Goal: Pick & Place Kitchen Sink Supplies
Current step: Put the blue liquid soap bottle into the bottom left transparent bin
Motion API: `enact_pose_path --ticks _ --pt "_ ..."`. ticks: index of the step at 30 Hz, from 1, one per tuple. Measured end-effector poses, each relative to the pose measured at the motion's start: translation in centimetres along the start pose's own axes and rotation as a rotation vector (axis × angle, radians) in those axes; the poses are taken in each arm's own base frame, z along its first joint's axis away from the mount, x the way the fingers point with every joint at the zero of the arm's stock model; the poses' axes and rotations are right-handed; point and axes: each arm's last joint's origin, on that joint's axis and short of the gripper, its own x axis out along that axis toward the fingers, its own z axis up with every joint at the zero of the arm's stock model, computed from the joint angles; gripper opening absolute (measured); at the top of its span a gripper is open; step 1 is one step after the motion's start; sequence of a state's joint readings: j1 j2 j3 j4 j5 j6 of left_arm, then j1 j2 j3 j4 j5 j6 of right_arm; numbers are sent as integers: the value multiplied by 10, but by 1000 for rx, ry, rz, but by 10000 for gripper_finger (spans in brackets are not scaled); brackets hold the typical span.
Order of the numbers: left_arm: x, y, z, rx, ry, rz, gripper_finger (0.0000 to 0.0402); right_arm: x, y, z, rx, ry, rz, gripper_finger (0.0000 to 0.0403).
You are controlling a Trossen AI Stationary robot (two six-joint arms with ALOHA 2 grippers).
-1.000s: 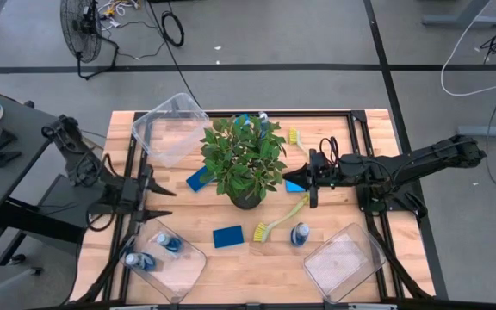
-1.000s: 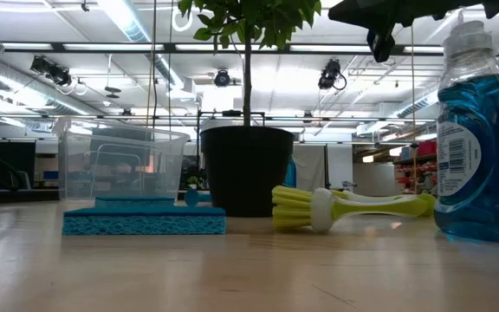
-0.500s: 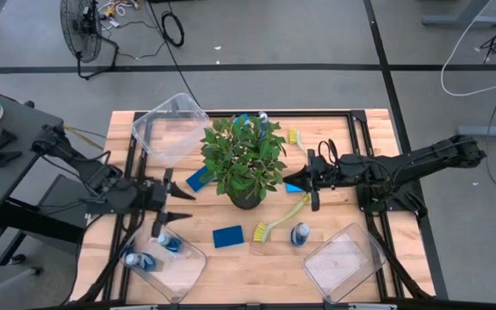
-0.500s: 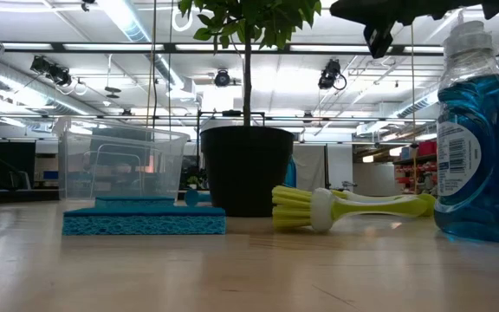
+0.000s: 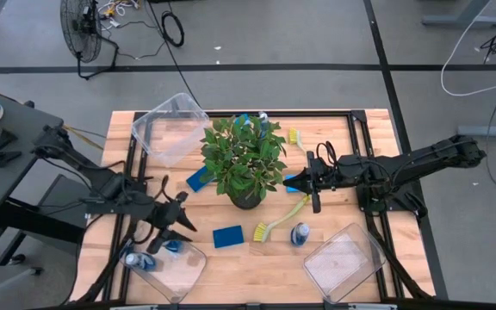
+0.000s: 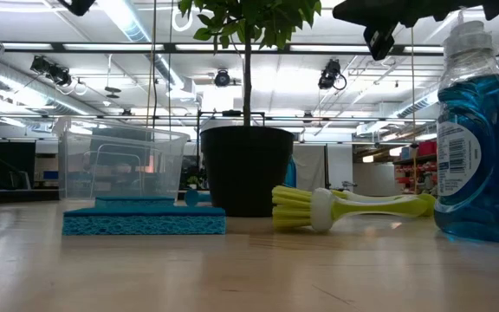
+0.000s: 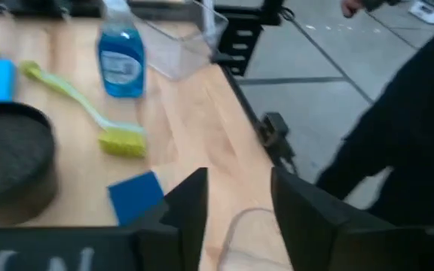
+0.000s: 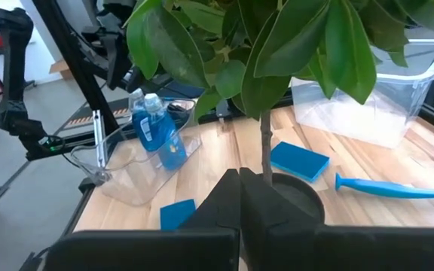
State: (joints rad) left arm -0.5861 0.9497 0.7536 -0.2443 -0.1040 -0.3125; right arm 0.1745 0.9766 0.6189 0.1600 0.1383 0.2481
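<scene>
Left gripper (image 5: 172, 226): over the near-left bin (image 5: 192, 269), just above a bottle (image 5: 169, 244); fingers (image 7: 191, 203) partly apart, nothing between them
Right gripper (image 5: 313, 179): beside the plant (image 5: 243, 155), jaws closed, empty
Supplies: two bottles in that bin; sponge (image 5: 227, 236), brush (image 5: 281, 218) and another bottle (image 5: 300, 234) on the table
Advice: I judge the sponge the nearest pick outside the bin; come down square, flat on it; clear the bin wall first

Left tool (image 5: 177, 231) parted and angled downward; right tool (image 5: 314, 183) closed, level.
</scene>
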Motion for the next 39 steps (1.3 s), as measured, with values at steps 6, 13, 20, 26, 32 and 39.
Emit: enact_pose_path --ticks 6,13,20,26,32,39 --pt "8 -2 -7 -22 91 -85 65 0 0 0 0 4 -1 0" --pt "17 0 -18 -68 216 -67 6 0 0 0 0 4 -2 0" --pt "15 0 -27 -136 328 -102 4 0 0 0 0 4 -3 0" --pt "12 1 -35 -171 433 -123 5 0 0 0 0 4 -3 0" --pt "10 2 -39 -188 491 -119 4 0 0 -1 0 5 -4 0" --pt "8 4 -44 -193 547 -101 4 0 0 -1 0 5 -4 0"
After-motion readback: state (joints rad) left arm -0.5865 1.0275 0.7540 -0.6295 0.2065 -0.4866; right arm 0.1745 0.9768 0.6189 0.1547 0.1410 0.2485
